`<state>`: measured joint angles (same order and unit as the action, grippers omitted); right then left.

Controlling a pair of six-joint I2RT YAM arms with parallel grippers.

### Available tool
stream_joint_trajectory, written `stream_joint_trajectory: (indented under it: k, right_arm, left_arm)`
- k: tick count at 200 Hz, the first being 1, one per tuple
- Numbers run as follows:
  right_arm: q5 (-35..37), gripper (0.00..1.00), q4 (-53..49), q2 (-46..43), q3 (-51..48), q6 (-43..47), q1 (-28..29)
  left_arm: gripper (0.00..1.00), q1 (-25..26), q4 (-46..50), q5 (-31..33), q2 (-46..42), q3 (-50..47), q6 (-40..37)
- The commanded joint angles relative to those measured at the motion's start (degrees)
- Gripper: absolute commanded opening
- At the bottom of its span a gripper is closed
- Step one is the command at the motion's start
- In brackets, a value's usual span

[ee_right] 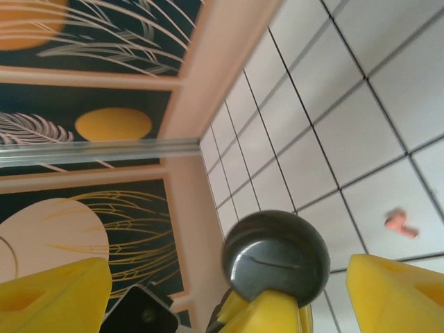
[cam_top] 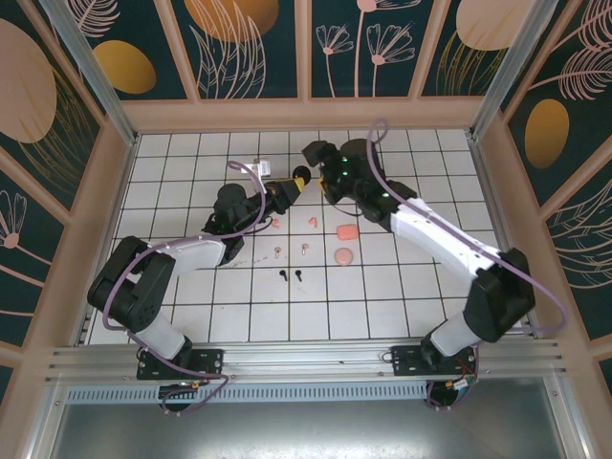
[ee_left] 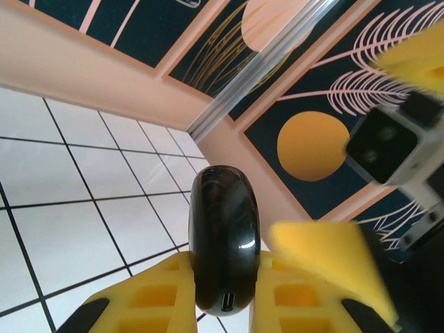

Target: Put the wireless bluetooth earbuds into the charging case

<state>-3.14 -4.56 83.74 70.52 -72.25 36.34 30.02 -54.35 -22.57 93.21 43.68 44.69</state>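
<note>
Two yellow fingers (ee_left: 156, 295) of my left gripper (ee_left: 225, 284) were clamped on the black charging case (ee_left: 224, 229), pinching its lower end so that the rounded top stood free, lifted off the table (cam_top: 382, 287) at its far middle. My right gripper (ee_right: 225, 291) was spread wide and held nothing, with one finger on either side of the case's domed end and, as far as I could see, touching neither side. The earbuds all lay loose on the tiles nearer to me: the coral-pink earbuds (cam_top: 313, 221) closest below the grippers, the pale earbuds (cam_top: 304, 250) nearer again, and the black earbuds (cam_top: 299, 274) nearest. Two pink oval things (cam_top: 348, 231), perhaps other cases, lay just right of them. I judged the main danger to be the case itself. It is glossy and curved and held by a narrow pinch, so a push from my right fingers on the lid might twist it or squeeze it out, and it could fall among the earbuds and scatter them. The two grippers were also crowded enough to knock together. I could not make out the lid seam or the hinge side. From above, the case was almost buried between the grippers, and a small white object (cam_top: 260, 168) at the far left was too small to identify.
</note>
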Motion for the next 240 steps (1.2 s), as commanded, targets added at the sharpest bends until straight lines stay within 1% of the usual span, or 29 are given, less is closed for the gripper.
stream_joint_trajectory:
  k: [1,13,16,32,47,59,81,114,143,160,201,240]
  right_arm:
    - [0.7,0.89,-0.4,-6.8,-5.5,10.5,-2.6]
    - [-3.8,0.89,1.9,-8.7,-9.0,16.7,-4.7]
    - [-5.4,0.89,2.7,-9.1,-9.9,18.1,-6.5]
    - [-13.4,0.88,7.8,-10.8,-14.6,27.7,-10.9]
    - [-20.1,0.88,11.5,-12.2,-18.3,36.5,-13.7]
    - [-23.7,0.88,13.4,-13.2,-20.9,41.5,-15.4]
    - [-31.5,0.87,15.9,-12.9,-23.5,46.2,-17.8]
    - [-38.7,0.85,17.9,-11.4,-23.9,48.7,-17.9]
    - [-41.6,0.83,18.2,-9.2,-22.1,49.6,-17.1]
    - [-42.1,0.82,17.5,-7.9,-20.8,50.3,-16.4]
    - [-42.2,0.79,18.0,-5.2,-19.2,50.5,-15.3]
    - [-39.9,0.75,18.5,-3.0,-17.9,49.7,-15.3]
  left_arm:
    - [0.00,0.2,3.6,-3.8,-1.6,2.2,-2.5]
    - [0.00,0.3,5.9,-5.7,-2.2,2.5,-3.8]
    - [0.00,0.2,6.5,-6.3,-2.4,2.7,-4.0]
    - [0.00,0.2,10.2,-9.5,-3.2,3.6,-6.5]
    - [0.00,0.2,13.5,-12.5,-3.6,4.9,-8.5]
    - [0.00,0.2,15.4,-15.1,-3.6,6.1,-9.3]
    - [0.00,0.2,18.2,-19.7,-3.1,8.3,-10.1]
    - [0.00,0.2,21.2,-23.3,-2.2,10.0,-10.7]
    - [0.00,0.2,20.1,-24.3,-1.5,10.6,-8.9]
    - [0.00,0.2,19.3,-24.3,-1.0,11.1,-8.0]
    - [0.00,0.2,19.1,-24.5,0.1,11.7,-7.2]
    - [0.00,0.3,18.6,-25.0,0.4,11.7,-6.7]
